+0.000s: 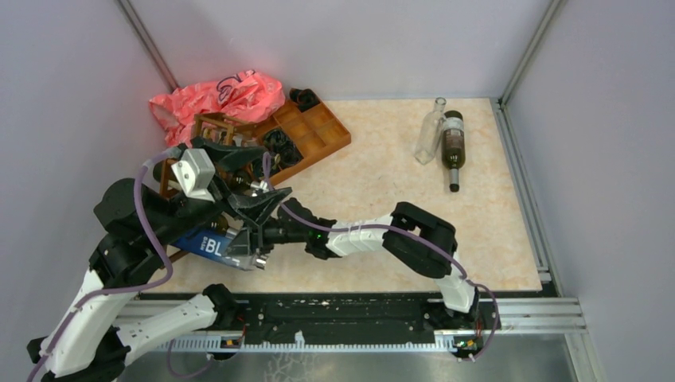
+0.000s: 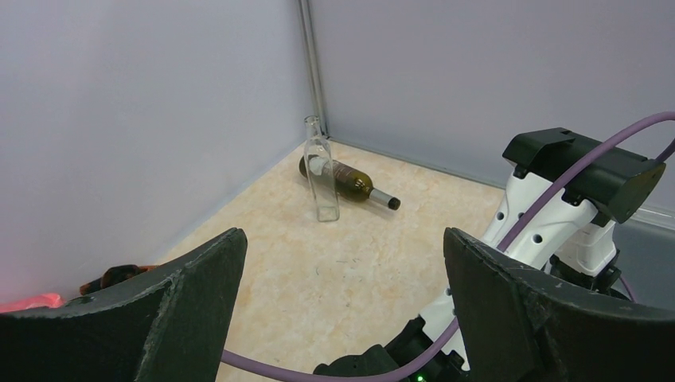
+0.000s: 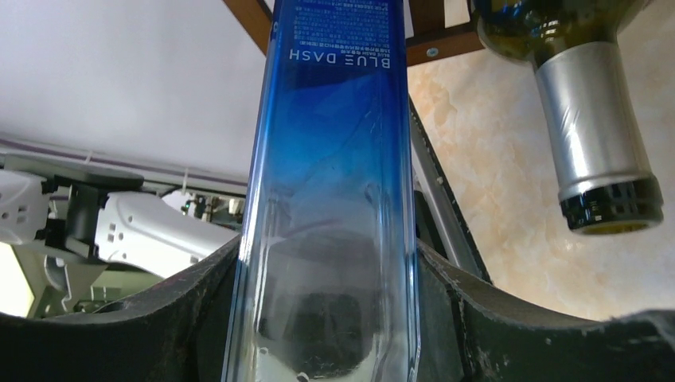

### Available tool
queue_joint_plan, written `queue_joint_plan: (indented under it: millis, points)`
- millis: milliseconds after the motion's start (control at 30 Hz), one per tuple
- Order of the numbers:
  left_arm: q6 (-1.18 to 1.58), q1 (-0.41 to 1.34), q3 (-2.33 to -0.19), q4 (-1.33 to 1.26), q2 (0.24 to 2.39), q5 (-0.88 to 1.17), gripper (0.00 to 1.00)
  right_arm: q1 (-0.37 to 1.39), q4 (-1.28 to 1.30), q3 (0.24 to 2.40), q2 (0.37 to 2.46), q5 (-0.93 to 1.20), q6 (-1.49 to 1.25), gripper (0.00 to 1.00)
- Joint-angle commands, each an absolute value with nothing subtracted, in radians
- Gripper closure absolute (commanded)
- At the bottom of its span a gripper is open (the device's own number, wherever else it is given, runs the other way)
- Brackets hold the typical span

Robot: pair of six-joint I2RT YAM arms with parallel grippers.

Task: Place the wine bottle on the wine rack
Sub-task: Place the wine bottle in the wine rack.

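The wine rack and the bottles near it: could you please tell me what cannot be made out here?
Top view: the left arm covers most of the wine rack, so its cells cannot be counted.
Right wrist view: the frame edges cut off the blue bottle in the right gripper; its ends are unseen.
Right wrist view: the top edge cuts the green bottle to its neck.
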State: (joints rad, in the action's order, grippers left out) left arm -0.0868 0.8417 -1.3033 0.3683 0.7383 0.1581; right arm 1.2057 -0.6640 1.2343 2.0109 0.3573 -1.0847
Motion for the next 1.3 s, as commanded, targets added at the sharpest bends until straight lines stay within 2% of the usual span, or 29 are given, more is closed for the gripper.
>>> queue_joint_plan:
  millis: [0,633,1267]
  points:
    - [-0.111,0.844,-1.31,0.398,0.726,0.128,0.01,1.219,-0.916,1.392,1.995,0.323,-1.105,1.0]
    - [-0.151,0.844,-1.327,0.455,0.706,0.11,0.01,1.233,-0.903,1.579,2.143,0.29,-1.17,1.0]
    - [-0.188,0.845,-1.37,0.519,0.702,0.075,0.01,1.233,-0.801,1.76,2.24,0.286,-1.123,1.0]
